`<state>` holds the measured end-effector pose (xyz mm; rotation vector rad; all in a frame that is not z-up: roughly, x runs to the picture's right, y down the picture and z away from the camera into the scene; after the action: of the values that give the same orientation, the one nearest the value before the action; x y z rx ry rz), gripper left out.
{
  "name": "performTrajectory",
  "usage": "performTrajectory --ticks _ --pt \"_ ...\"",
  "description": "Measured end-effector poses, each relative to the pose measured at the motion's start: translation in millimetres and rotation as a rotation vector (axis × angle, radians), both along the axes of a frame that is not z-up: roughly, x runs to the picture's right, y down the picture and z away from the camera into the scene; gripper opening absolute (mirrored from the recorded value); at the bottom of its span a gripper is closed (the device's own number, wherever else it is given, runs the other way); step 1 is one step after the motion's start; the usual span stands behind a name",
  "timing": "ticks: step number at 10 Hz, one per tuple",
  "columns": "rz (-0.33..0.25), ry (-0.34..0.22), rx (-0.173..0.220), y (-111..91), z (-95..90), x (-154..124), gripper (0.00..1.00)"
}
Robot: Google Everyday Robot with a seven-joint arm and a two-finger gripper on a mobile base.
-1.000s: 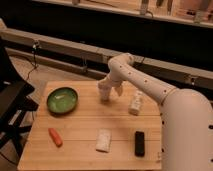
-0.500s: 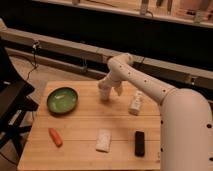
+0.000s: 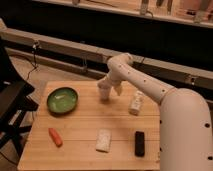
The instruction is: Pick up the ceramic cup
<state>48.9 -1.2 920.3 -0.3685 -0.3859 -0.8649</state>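
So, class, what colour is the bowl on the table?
Green bowl, camera view; gripper beside the ceramic cup.

The white gripper [image 3: 109, 89] hangs beside a white cup [image 3: 104, 91] on the pale wooden table [image 3: 80, 125]. The bowl [image 3: 62, 100] is green, the carrot [image 3: 55, 137] orange, the block [image 3: 104, 140] white, the bar [image 3: 139, 143] black.

This looks like a lab or test space, not a home. A wooden surface [image 3: 80, 131] stands before a dark wall crossed by a pale rail [image 3: 60, 44] with a hanging cable [image 3: 34, 62]. A black chair [image 3: 12, 107] stands alongside. The robot's hand [image 3: 107, 87] is at the ceramic cup [image 3: 103, 93], near the surface's back edge.
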Motion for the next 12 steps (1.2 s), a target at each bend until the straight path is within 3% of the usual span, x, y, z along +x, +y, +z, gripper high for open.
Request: performTrajectory --ticks 5,7,9,12 --pt "0.010 -0.038 -0.024 2 -2.3 4 0.18" --pt "0.011 -0.053 -0.010 0 -5.1 1 0.06" --pt "0.002 -0.025 0.003 -7 -2.8 -1 0.00" --pt "0.004 -0.036 0.003 -28 -25.4 3 0.00"
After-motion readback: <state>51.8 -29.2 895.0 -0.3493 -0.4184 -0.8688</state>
